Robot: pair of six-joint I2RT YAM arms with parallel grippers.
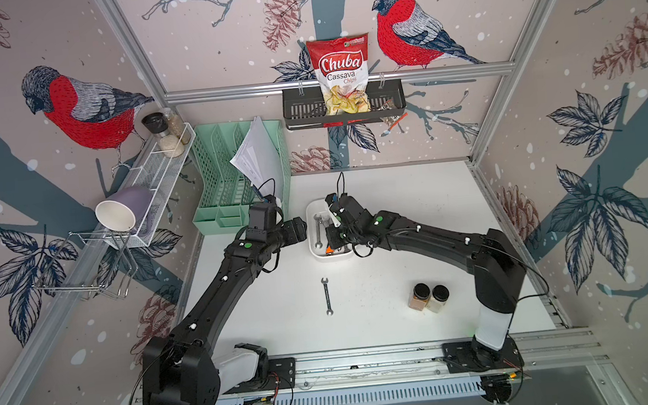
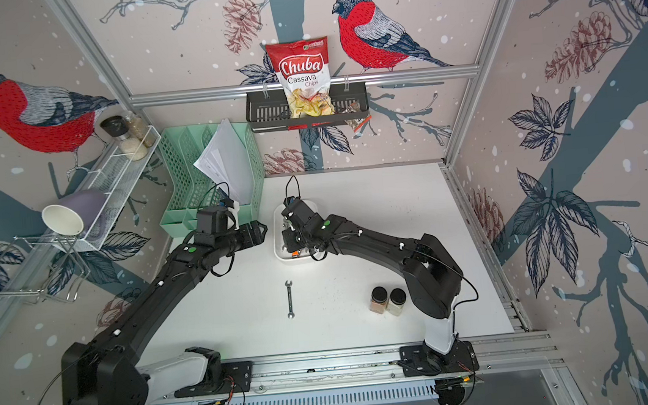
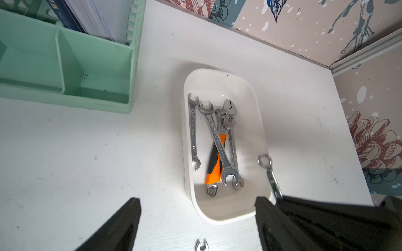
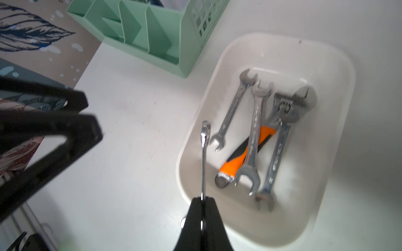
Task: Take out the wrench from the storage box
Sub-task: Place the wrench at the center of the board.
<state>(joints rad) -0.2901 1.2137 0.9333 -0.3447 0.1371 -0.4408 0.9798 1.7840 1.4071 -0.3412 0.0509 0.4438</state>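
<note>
Right wrist | right gripper point(image 4: 202, 198) clamped on wrench point(image 4: 203, 163) (slim) | over storage box point(image 4: 282, 221) rim

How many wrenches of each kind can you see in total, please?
All-steel wrenches: 5, three in the storage box, one in the right gripper, one on the table.
Orange-handled adjustable wrench: 1, in the box.
Total: 6.

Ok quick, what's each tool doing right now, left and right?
Left tool: open, holding nothing.
Right tool: closed on a slim wrench.
</note>
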